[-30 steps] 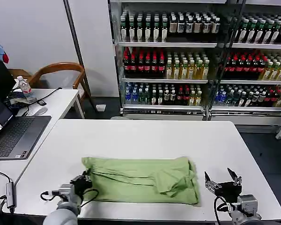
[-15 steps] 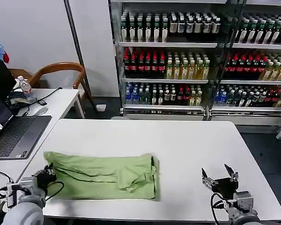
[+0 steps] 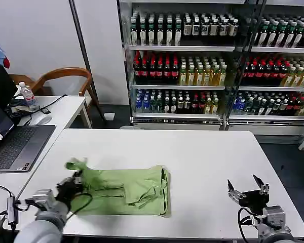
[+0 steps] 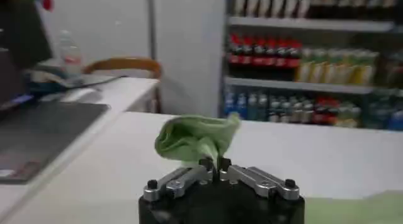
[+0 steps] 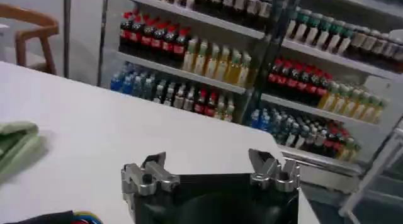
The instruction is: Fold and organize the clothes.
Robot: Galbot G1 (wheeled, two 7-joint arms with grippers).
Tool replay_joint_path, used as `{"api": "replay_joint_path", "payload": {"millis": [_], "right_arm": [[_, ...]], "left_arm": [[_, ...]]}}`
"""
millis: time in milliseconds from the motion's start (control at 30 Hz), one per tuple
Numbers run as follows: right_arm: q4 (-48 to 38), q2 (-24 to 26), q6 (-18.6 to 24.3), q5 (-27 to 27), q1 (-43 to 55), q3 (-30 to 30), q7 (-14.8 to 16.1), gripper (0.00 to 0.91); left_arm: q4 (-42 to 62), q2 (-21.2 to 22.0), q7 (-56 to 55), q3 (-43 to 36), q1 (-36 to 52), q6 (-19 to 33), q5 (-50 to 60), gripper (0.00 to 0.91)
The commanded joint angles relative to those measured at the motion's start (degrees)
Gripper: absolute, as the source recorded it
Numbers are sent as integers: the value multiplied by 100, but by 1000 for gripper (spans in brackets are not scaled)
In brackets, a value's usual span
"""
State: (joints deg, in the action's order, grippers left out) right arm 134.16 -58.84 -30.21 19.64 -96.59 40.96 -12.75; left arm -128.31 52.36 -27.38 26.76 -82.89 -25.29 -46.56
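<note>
Left gripper [image 3: 75,183] is clamped on the left end of the one green shirt [image 3: 129,190], bunching a raised tuft [image 4: 196,138] above the white table [image 3: 202,157]; right gripper [image 3: 249,188] sits spread wide with nothing in it near the table's front right corner. One shirt, folded into a strip at front left of the table; collar, buttons and print are hidden, probably folded inside. Beyond: one laptop [image 3: 17,147] on the side desk, one wooden chair [image 3: 66,81], two drink coolers [image 3: 192,61], right one cut off.
</note>
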Motion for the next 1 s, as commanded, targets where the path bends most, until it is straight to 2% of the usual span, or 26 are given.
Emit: {"api": "replay_joint_path", "payload": {"millis": [33,400,700,933,967,1000], "right_arm": [[134,5,7,19,-432,603,-4,907],[112,-31,8,7,-462,641,-5,907],[80,-21,8,-3,-441,627,-7,907],[68,-44,33,-26,-511,597,-5,907],[73,-45,34,-27,-513,598,-5,907],[81,-44,35,-26,-513,598,-4,907]], "left_arm": [[-77,396,741,-1895,778,501,195,40],[554,781,873,-2793,1322,503,337,40],[727,1074,850,-2989,1650,276,138,40],[1195,1246,839,-3004,1894,340,174,40],[1235,1245,801,-3009,1913,293,235,796],[1318,1248,796,-3018,1934,313,325,907]]}}
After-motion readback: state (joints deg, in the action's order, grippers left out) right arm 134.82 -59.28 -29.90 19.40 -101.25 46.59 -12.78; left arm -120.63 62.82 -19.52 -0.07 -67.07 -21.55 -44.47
